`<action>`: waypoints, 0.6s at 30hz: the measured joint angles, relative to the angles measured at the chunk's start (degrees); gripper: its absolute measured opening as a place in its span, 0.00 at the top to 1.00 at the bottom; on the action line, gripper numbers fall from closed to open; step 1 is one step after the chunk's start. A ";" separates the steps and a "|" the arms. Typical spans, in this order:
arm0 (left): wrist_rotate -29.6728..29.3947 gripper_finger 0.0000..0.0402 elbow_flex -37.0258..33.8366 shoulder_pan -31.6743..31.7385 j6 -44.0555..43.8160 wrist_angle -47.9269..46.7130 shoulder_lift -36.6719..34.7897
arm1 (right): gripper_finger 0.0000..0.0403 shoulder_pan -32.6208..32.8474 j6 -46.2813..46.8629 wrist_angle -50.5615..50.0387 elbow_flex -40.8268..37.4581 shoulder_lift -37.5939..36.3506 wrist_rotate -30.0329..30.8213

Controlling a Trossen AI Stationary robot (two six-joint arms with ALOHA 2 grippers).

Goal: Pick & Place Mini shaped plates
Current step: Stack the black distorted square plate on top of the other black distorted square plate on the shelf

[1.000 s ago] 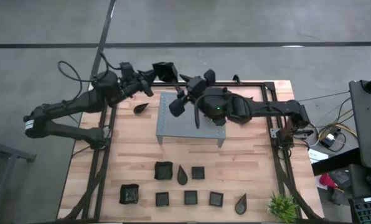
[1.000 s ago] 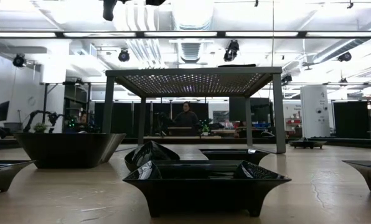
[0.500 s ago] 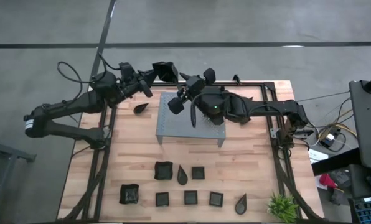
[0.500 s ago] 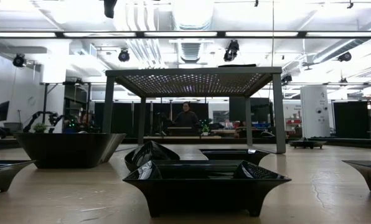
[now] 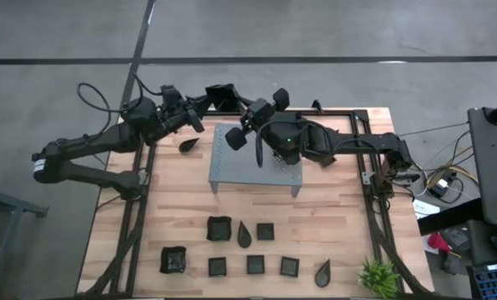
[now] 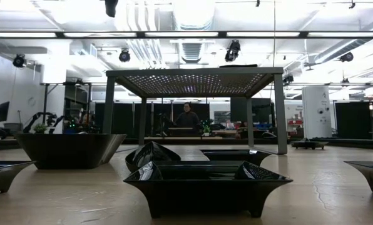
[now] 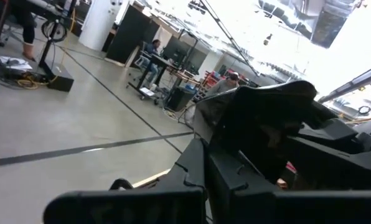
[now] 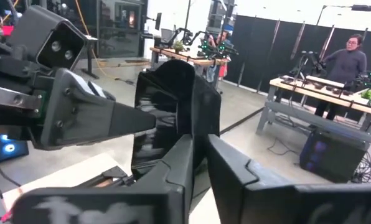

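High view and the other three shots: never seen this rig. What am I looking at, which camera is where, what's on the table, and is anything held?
It is a robot with two dark arms working at a wooden table. The high view looks straight down. The low view sits at table height among the plates. Each wrist view looks forward past that arm's own fingers.

On the table there is a grey perforated rack with one teardrop plate beside it. Eight more small black plates lie along the front, and a green plant stands at a corner.

Above the table's back edge, the left gripper and the right gripper both pinch one square black plate. It looks like a handover.
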 joint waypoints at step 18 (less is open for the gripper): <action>8.70 0.62 0.00 -0.09 1.67 9.04 -1.52 | 0.98 -2.15 3.94 -16.43 9.67 -0.39 -2.14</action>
